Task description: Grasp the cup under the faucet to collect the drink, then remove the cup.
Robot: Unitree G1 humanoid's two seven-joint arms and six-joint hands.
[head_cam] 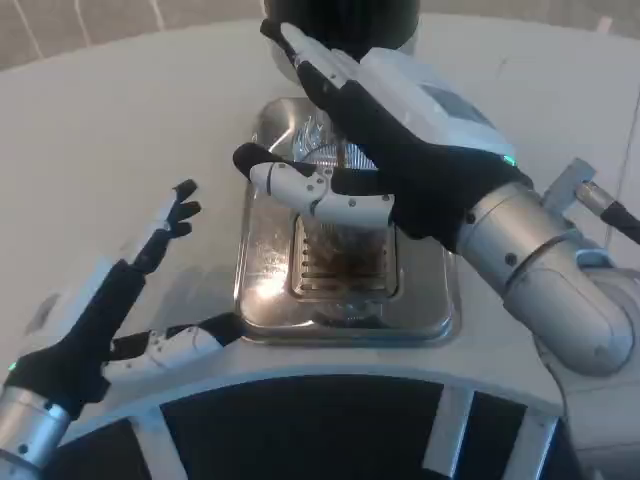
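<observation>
A clear cup (pixel 322 143) stands at the back of the metal drip tray (pixel 262 290), under the dark dispenser (pixel 340 20). My right hand (pixel 385 150) reaches over the tray from the right. Its fingers stretch straight past the cup's far side and its thumb (pixel 300 185) crosses in front of the cup. The cup sits in the gap between them, largely hidden, and I see no closed grip on it. My left hand (pixel 110 315) hovers left of the tray near the table's front edge, fingers spread, holding nothing.
The tray has a slotted grate (pixel 340 262) with brown stains in its middle. The white table (pixel 120 150) spreads to the left and behind. Its curved front edge (pixel 330 375) runs just below the tray.
</observation>
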